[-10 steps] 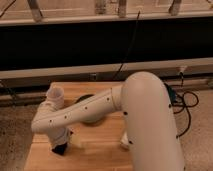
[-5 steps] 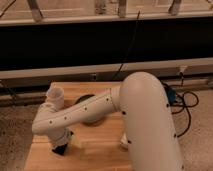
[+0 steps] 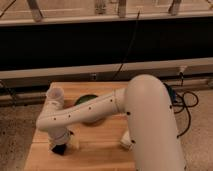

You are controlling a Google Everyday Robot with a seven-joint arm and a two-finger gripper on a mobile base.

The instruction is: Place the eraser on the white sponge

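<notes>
**Gripper low at front-left of table, eraser not visible**

Camera view: white jointed robot arm (image 3: 85, 112) folded across the light wooden table (image 3: 100, 150), elbow out, so as to bring the dark two-finger gripper (image 3: 60, 148) straight down near the front-left corner. Hand state: cannot tell. Eraser unseen, possibly under or in the gripper. Small white block (image 3: 126, 142), perhaps the white sponge, well apart to the right. Dark green round bowl (image 3: 86, 100) behind the arm, contents hidden.
</notes>
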